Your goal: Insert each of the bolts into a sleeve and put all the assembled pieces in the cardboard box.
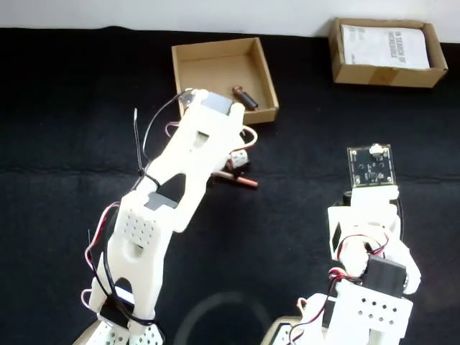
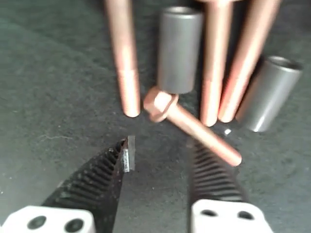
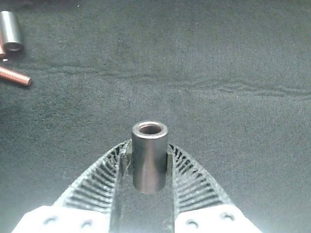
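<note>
Several copper bolts, one of them [image 2: 194, 128] lying slantwise with its hex head at the far end, rest on the black cloth among two dark sleeves [image 2: 179, 48] [image 2: 269, 94]. My left gripper [image 2: 163, 155] hangs open just short of the slanted bolt, whose threaded end lies by one fingertip. From above, the left arm covers this pile; one bolt [image 1: 241, 181] sticks out beside it. My right gripper [image 3: 149, 150] is shut on a dark sleeve [image 3: 149, 160], its bore facing away from the wrist. The cardboard box [image 1: 188, 75] holds one assembled piece [image 1: 244, 97].
A second cardboard box [image 1: 345, 68] with a printed sheet stands at the back right. The right arm [image 1: 370, 244] stays near the front right. In the right wrist view, another sleeve [image 3: 10, 30] and a bolt tip [image 3: 17, 77] lie off to the side.
</note>
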Available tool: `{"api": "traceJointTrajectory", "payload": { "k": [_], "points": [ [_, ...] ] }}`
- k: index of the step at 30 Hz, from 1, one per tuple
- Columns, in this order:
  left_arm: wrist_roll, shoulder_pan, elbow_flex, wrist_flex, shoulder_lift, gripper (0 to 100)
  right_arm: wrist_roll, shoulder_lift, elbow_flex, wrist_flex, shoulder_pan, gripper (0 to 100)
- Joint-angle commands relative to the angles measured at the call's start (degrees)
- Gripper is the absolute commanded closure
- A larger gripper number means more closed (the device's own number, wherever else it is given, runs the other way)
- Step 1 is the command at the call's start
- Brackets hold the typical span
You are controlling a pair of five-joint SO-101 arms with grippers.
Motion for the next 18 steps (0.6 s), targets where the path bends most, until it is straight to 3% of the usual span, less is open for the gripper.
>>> {"api": "traceJointTrajectory", "payload": {
  "k": [1, 11, 18],
  "points": [
    [0.4, 0.4, -1.7, 0.3, -1.3, 78, 0.6, -0.7, 0.0, -1.0, 0.4, 99.0],
    [0.4, 0.3, -1.6, -2.0, -0.6, 81, 0.8, -0.7, 1.4, -1.7, 0.6, 99.0],
    [0.4, -1.1, -1.9, -1.8, 8.0, 81, 0.8, -0.7, 1.4, -1.7, 0.4, 99.0]
  ]
}}
